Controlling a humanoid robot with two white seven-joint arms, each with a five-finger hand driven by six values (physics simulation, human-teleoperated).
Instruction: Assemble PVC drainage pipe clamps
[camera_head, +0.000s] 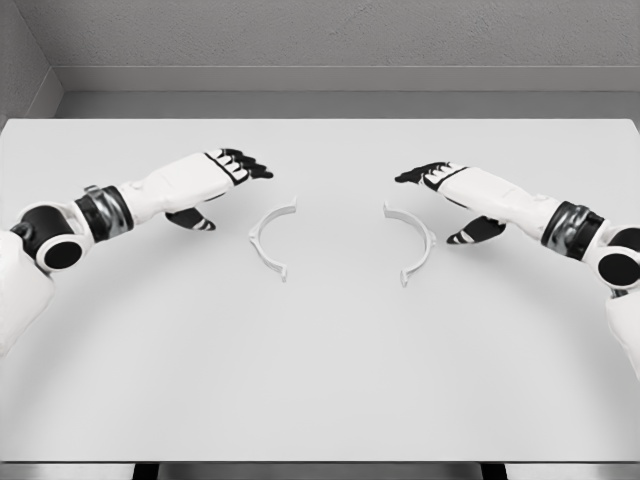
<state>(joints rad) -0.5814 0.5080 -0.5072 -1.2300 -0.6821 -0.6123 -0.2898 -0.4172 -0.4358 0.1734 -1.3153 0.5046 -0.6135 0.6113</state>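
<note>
Two white half-ring clamp pieces lie flat on the white table (320, 370). The left clamp half (262, 240) curves with its open side to the right. The right clamp half (420, 240) curves with its open side to the left. They face each other with a gap between them. My left hand (235, 175) hovers just left of and behind the left half, fingers extended and holding nothing. My right hand (435, 185) mirrors it beside the right half, fingers extended, thumb hanging down, nothing held.
A grey wall (330, 40) stands behind the table's far edge. The table's front edge runs along the bottom of the picture.
</note>
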